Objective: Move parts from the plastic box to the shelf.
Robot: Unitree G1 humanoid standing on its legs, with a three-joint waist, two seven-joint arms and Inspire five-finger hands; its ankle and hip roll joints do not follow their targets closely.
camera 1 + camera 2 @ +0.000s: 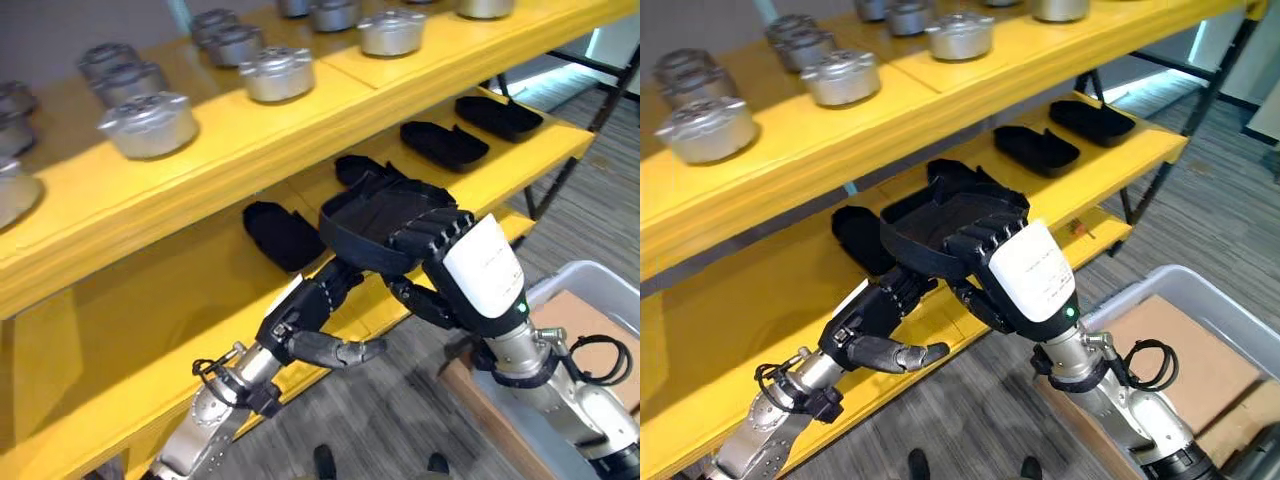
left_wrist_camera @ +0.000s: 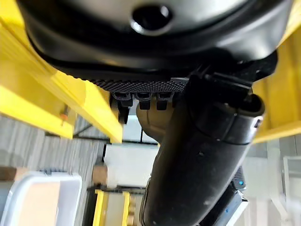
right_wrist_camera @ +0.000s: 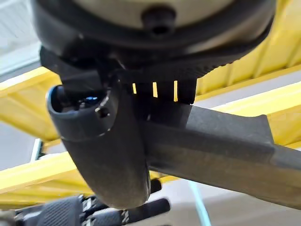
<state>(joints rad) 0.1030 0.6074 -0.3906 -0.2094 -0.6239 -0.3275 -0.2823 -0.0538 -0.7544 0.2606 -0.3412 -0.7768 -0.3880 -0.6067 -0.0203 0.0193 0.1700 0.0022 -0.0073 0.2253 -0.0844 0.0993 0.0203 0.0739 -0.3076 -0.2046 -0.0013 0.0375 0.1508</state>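
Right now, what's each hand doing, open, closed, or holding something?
Left hand: under the black part, open.
Right hand: closed on the black part's edge.

Yellow shelf [image 1: 300, 130] running from nine o'clock up toward two o'clock, in three boards. On the upper board, silver metal parts [image 1: 150, 123] in loose rows: one at ten o'clock, another [image 1: 276, 74] near eleven, a third [image 1: 390, 32] toward twelve, more behind them and at the far nine o'clock edge. On the middle board [image 1: 520, 150], black trays: one [image 1: 282, 234] near the centre, one [image 1: 444, 144] at one o'clock, one [image 1: 498, 117] just beyond it toward two. Grey striped floor [image 1: 360, 420] below, from six to three o'clock, bearing a pale plastic box [image 1: 1200, 290] at four o'clock.
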